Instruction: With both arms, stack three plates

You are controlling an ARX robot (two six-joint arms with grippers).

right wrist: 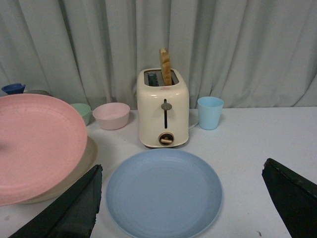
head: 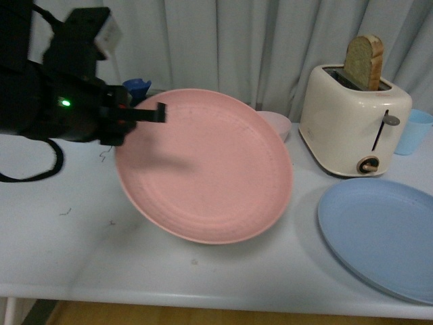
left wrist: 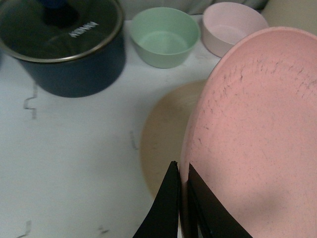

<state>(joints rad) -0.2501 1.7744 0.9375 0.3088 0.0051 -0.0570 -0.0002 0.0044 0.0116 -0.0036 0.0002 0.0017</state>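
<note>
The left pincer (left wrist: 181,173) is clamped on the rim of the pink plate (head: 210,166), with one finger on each face. The plate is held tilted and clear of the white table (head: 67,257), spreading away from the fingertips. Just beneath the pincer and the held plate, the beige plate (left wrist: 166,134) is seen lying flat. The right pincer (right wrist: 182,168) is spread wide apart and nothing is gripped by it. The light blue plate (right wrist: 163,193) is seen flat ahead of it, framed between its fingers, with a toaster (right wrist: 163,106) beyond.

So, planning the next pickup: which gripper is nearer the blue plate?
Right. The right gripper, open, faces the light blue plate; the left gripper, farther off, clamps the pink plate's rim.
</note>
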